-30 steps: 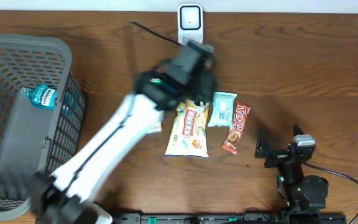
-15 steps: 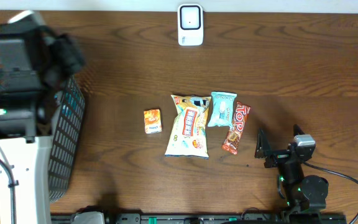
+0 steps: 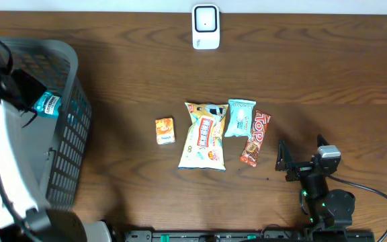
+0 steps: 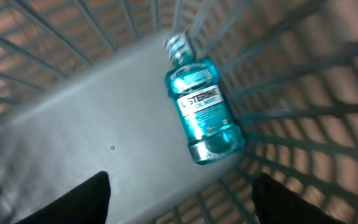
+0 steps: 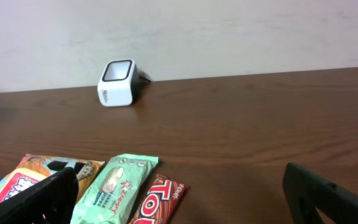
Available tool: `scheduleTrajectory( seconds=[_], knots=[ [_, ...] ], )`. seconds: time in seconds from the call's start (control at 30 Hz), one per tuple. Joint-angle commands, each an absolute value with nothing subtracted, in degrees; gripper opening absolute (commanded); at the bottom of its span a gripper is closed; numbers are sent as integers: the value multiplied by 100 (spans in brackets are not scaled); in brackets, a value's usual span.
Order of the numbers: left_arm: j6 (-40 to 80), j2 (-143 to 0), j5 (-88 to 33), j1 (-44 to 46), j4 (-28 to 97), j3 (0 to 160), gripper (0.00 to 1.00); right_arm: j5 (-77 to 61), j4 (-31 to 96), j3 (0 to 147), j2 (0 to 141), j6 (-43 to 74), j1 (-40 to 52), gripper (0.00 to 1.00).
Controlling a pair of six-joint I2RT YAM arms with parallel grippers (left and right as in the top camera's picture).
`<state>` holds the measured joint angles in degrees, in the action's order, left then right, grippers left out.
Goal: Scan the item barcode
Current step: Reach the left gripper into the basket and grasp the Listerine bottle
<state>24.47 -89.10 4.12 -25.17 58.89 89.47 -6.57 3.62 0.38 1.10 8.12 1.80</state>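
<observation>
Left wrist: swung from scanner (image 3: 205, 27) to basket (image 3: 71, 144) with jaws spread over Listerine bottle (image 4: 201, 109) — right jaws likewise; 4 snacks (image 3: 203, 138) left to scan.

overhead: basket (image 3: 78, 134) cut by left edge, left arm (image 3: 5, 154) covering most of it, mouthwash bottle (image 3: 46, 105) half hidden | small orange pack (image 3: 164, 130) print too small to read | left wrist: fingers and near basket bars blurred | right wrist: snack packs (image 5: 114, 186) and right gripper fingers (image 5: 328, 196) cut by bottom edge

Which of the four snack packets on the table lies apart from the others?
The small orange packet, lying alone nearest the basket; the big yellow bag, pale blue packet and red bar huddle together.
</observation>
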Motion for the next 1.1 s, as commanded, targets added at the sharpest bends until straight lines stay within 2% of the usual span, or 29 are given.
scheduleTrajectory(
  seconds=[0.0, 0.4, 0.57, 0.77, 1.07],
  knots=[
    [2554, -9413, 456, -2530, 5883, 8873, 79, -633, 384, 34, 104, 854, 213, 99],
    [2580, -11015, 340, -2532, 5684, 8873, 91, -633, 386, 34, 104, 854, 213, 99],
    [2578, -11432, -239, -2532, 5463, 8871, 92, -633, 386, 34, 104, 854, 213, 99],
    [2528, -11747, -342, -2532, 5395, 8864, 92, -633, 386, 34, 104, 854, 213, 99],
    [2515, -11782, 821, -2532, 6125, 8829, 93, -633, 386, 34, 104, 854, 213, 99]
  ],
)
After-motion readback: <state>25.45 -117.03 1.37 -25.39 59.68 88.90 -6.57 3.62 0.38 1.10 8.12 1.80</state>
